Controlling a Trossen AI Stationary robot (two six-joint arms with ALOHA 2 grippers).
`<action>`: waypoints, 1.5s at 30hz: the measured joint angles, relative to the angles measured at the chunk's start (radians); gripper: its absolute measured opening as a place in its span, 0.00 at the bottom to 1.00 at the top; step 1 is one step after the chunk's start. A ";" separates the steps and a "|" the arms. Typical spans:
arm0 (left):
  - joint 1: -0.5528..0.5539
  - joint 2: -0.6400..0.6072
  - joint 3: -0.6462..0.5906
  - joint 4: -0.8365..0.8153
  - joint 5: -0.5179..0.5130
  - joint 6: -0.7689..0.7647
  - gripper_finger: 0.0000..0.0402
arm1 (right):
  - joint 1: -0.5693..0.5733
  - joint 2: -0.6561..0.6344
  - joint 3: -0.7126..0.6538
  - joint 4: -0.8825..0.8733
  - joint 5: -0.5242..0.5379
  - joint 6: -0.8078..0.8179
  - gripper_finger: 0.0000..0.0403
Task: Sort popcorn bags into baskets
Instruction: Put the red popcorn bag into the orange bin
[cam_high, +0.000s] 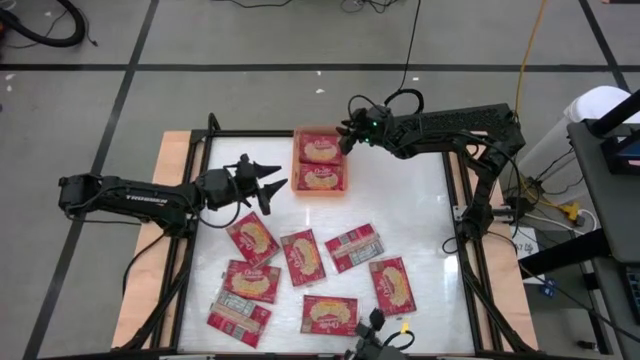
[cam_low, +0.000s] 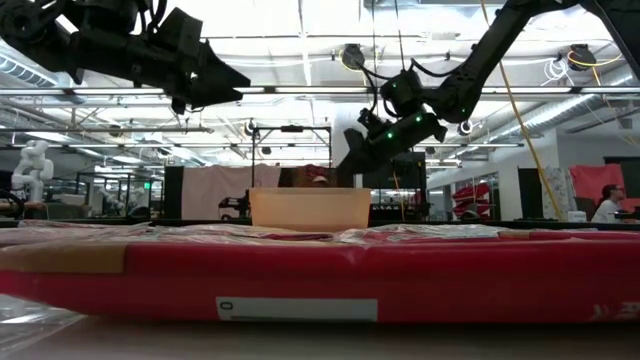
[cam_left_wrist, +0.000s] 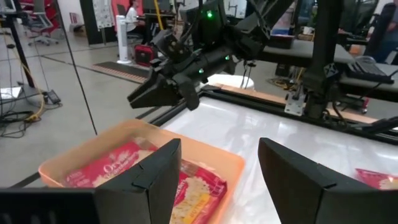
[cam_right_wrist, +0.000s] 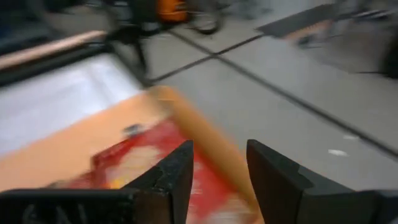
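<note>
- The orange tray (cam_high: 321, 164) sits at the far middle of the white desk (cam_high: 420, 215), and two red popcorn bags lie flat in it side by side, one in the far half (cam_high: 320, 150) and one in the near half (cam_high: 320, 178).
- Seven more popcorn bags lie loose on the near part of the desk, well apart from the tray: one (cam_high: 252, 238) nearest the left arm, then (cam_high: 302, 257), (cam_high: 353, 247), (cam_high: 392, 285), (cam_high: 251, 281), (cam_high: 330, 315) and, at the near left, one (cam_high: 238, 318) showing a pale label.
- The right hand (cam_high: 346, 135) hovers at the tray's far right corner, above the rim; its fingers (cam_right_wrist: 177, 171) are apart and carry nothing.
- The left hand (cam_high: 272, 185) hangs just left of the tray, pointing toward it; its fingers (cam_left_wrist: 152, 180) are spread wide and empty.
- In the low view the tray (cam_low: 310, 208) appears pale beyond a bag (cam_low: 330, 280) lying close to the camera.
</note>
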 joint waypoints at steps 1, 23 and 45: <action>0.000 0.000 0.000 0.000 0.000 -0.008 0.54 | 0.005 -0.006 0.000 -0.004 -0.050 0.016 0.36; -0.012 0.000 0.000 0.007 0.000 0.021 0.54 | 0.073 0.212 0.455 -0.781 -0.083 -0.216 0.13; -0.013 0.000 0.000 -0.160 -0.004 -0.031 0.54 | 0.134 0.132 0.473 -0.736 0.032 -0.350 0.11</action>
